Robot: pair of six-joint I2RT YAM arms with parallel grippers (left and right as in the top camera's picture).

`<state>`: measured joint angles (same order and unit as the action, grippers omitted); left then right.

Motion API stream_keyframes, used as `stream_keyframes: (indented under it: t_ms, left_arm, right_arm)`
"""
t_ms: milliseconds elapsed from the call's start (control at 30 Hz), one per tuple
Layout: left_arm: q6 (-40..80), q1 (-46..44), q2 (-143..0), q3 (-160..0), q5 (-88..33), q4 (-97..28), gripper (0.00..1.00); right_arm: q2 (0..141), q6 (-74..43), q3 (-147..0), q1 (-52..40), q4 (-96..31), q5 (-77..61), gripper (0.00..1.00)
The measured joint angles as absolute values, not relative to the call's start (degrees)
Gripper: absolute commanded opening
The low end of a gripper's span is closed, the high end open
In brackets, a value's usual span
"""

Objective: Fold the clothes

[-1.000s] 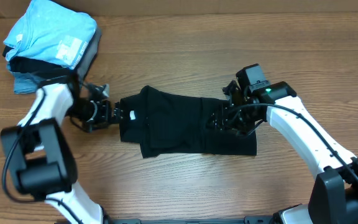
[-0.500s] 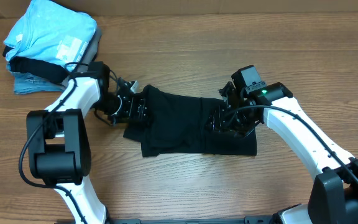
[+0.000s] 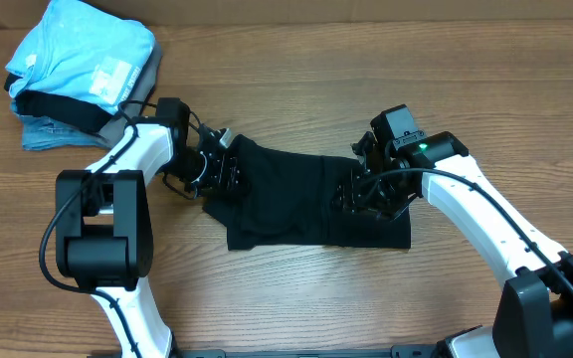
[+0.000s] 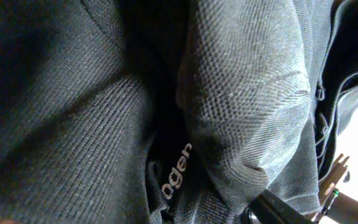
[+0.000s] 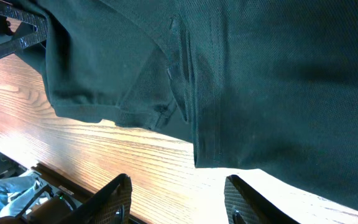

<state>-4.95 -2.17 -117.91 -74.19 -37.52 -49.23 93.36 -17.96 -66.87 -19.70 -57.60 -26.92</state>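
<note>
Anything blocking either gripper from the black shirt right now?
Nothing visible. The left gripper is on one end of the black shirt, and the right gripper is over the opposite end. The folded light-blue pile lies off to the side, apart from it.

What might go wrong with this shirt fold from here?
The black shirt is bunched at the left tool, so the fold may set in creases. The right tool is open, gripping nothing, so that end may slide on the table if the shirt gets pulled. The left arm passes close to the light-blue folded garment and might knock it.
</note>
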Motion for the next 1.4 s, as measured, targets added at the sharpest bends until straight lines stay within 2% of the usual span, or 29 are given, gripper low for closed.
stream_keyframes:
  t_ms: [33,133,267,767,900,1067,1133,1200,1267,1333,1400]
  left_arm:
    - [-4.84,-2.17,-117.93,-74.19,-37.50,-49.32,0.79]
    - [-4.56,-2.26,-117.91,-74.50,-38.09,-50.37,0.91]
    - [-4.56,-2.13,-117.32,-74.89,-38.06,-51.37,0.99]
    - [-4.93,3.51,-117.56,-74.13,-41.98,-52.58,0.98]
    - [-5.02,3.42,-117.56,-73.69,-42.74,-51.90,0.98]
    - [-4.99,0.80,-117.38,-73.30,-42.83,-48.29,0.93]
    - [-4.82,-0.71,-117.34,-73.25,-42.59,-47.42,0.89]
    - [-4.80,-1.98,-117.27,-73.23,-41.85,-46.92,0.79]
    - [-4.64,-2.66,-117.27,-73.14,-40.58,-46.61,0.62]
    - [-4.38,-2.79,-117.43,-72.97,-39.55,-46.41,0.34]
    - [-4.16,-2.81,-117.82,-72.55,-37.87,-45.98,0.20]
  right_arm:
    - [93.36,-17.96,-66.87,-19.70,-57.65,-26.81,0.52]
    - [93.36,-17.96,-66.87,-19.70,-57.71,-26.74,0.52]
    - [93.36,-17.96,-66.87,-19.70,-57.95,-26.76,0.52]
    - [93.36,-17.96,-66.87,-19.70,-58.57,-26.24,0.52]
    - [93.36,-17.96,-66.87,-19.70,-58.50,-25.82,0.52]
    - [93.36,-17.93,-66.87,-19.70,-58.57,-25.45,0.52]
    - [93.36,-17.96,-66.87,-19.70,-58.57,-25.43,0.52]
    - [93.36,-17.93,-66.87,-19.70,-58.52,-25.41,0.52]
    - [93.36,-17.96,-66.87,-19.70,-58.59,-25.34,0.52]
    - [93.36,-17.93,-66.87,-19.70,-58.70,-25.23,0.51]
    - [93.36,-17.98,-66.87,-19.70,-58.76,-25.23,0.50]
